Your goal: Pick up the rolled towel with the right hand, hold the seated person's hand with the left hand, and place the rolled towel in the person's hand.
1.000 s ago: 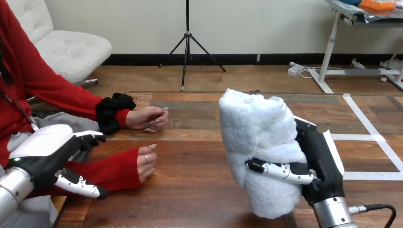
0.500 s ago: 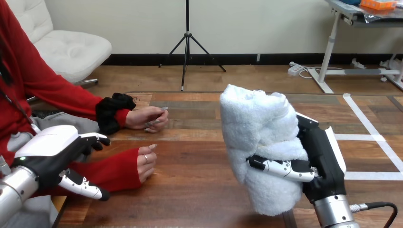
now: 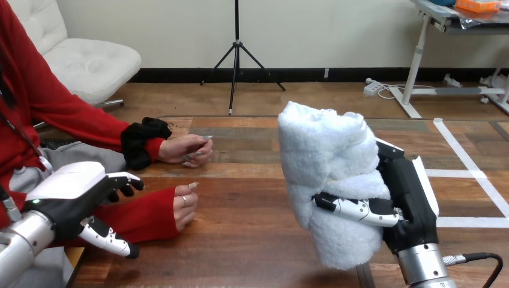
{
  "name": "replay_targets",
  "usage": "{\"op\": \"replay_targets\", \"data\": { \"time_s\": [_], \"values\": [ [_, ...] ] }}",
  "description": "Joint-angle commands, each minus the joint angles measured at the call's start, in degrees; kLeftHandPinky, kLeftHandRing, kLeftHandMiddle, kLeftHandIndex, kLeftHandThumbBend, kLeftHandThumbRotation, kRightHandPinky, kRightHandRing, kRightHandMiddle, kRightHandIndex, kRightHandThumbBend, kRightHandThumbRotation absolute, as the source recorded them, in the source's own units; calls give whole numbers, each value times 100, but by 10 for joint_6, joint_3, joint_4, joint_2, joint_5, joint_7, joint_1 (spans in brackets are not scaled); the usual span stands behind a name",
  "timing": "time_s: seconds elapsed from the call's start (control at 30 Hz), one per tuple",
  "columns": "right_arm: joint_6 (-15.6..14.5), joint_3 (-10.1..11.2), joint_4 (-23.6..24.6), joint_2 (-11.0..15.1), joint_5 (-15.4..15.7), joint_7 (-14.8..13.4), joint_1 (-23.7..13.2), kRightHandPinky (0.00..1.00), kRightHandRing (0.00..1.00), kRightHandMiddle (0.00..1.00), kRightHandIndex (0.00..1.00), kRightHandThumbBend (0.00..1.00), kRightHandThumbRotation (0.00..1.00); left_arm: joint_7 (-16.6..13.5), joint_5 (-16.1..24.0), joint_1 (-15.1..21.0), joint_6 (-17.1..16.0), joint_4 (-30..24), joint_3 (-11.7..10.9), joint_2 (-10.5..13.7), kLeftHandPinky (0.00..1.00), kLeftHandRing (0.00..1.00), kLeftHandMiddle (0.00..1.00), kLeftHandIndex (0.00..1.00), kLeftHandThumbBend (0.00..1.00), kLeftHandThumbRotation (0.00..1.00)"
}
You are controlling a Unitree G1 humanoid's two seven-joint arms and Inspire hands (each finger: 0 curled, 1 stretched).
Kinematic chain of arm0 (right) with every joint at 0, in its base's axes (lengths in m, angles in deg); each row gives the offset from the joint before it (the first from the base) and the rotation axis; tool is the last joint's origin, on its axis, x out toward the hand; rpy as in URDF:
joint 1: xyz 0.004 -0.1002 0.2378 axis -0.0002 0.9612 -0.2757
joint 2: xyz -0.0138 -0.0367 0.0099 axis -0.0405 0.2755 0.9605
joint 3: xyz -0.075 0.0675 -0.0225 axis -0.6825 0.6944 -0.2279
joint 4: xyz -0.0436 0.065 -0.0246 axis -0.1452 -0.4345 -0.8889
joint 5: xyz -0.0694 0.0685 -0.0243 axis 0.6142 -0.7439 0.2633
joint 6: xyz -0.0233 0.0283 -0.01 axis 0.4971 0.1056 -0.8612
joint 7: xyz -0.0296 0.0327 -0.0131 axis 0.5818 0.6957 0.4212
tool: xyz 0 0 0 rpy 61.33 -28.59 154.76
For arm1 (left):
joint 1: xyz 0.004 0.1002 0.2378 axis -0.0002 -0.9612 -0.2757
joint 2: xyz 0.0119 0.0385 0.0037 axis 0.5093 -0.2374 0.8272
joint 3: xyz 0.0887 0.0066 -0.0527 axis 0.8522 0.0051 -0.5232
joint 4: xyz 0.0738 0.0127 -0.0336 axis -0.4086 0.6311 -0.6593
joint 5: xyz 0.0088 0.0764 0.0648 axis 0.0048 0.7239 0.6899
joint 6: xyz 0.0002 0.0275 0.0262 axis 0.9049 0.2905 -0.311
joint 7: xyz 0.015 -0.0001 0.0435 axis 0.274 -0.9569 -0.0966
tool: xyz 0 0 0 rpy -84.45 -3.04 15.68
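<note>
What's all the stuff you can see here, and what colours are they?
rolled towel: one, white, upright in the air over the table's right half.
table: one, brown wood, across the view.
tape strips: several, white, stuck on the table's right part.
person's farther hand: one, on the table at the left, loosely closed.
person's nearer hand: one, on the table at the left, red sleeve.
left hand: one, black and white, open, beside the red sleeve.
right hand: one, black and white, curled round the rolled towel.
</note>
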Motion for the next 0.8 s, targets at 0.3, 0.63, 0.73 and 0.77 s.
{"op": "replay_targets", "data": {
  "time_s": [0.3,0.63,0.73,0.77],
  "values": [
    [2,6,57,-10,-8,-10,-14,23,28,39,46,87,13,-20,18,52,21,16,29,-14,69,75,79,80,100,26],
    [-13,5,91,-11,-15,-11,-1,23,28,39,46,88,13,-44,28,63,14,47,44,-25,67,72,76,78,100,24],
    [-17,6,101,-11,-10,-16,3,23,28,39,46,88,14,-47,27,68,13,56,48,-26,66,70,75,76,100,23],
    [-19,6,105,-11,-11,-16,4,23,28,39,46,88,14,-49,30,71,14,61,50,-27,66,70,75,76,100,23]
  ]
}}
